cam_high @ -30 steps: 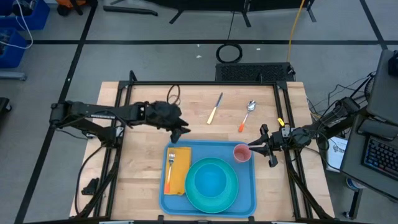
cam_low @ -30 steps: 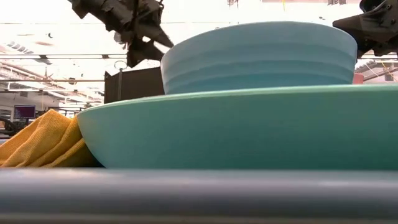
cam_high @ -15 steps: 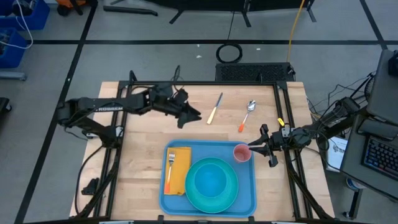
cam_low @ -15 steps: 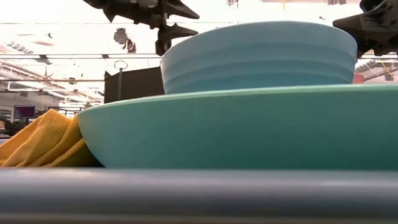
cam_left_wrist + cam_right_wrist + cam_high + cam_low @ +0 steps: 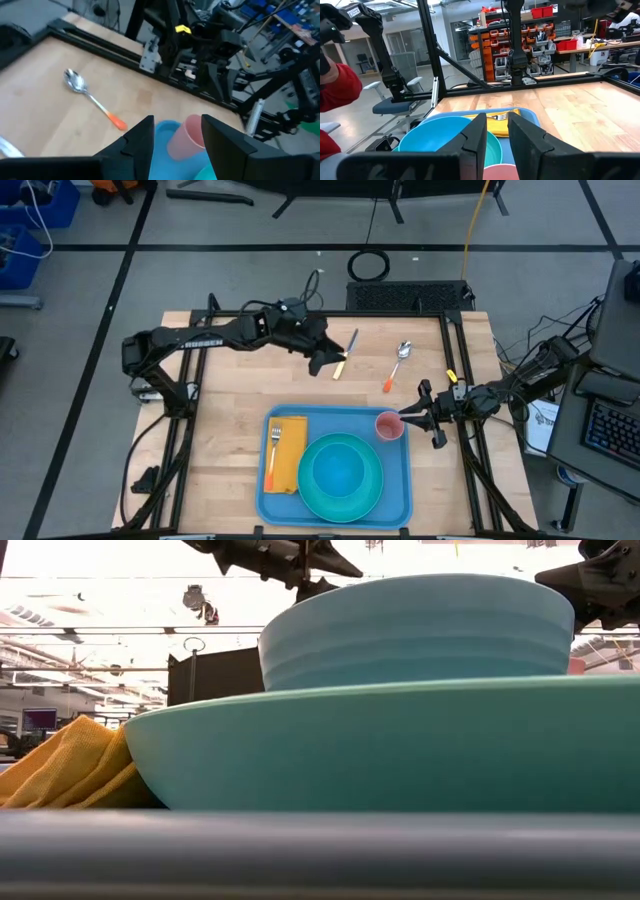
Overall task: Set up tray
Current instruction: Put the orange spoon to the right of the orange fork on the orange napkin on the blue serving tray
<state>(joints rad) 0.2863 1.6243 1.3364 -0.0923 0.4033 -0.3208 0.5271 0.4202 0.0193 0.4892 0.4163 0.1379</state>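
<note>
Tray, large flat blue plastic with rounded corners, lies at the table's near edge; we find its long axis running left to right. We note the left gripper hovering, fingers parted and empty, beside the yellow-handled knife. The right gripper hovers at the pink cup.

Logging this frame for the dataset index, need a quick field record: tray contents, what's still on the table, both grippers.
tray: blue, near edge of table
on tray: yellow napkin with fork on it; turquoise plate with bowl on it; pink cup at far right corner
off tray: yellow-handled knife and orange-handled spoon, on bare wood beyond the tray
left gripper: open, empty, over the table beside the knife
right gripper: at the cup, fingers above its rim
</note>
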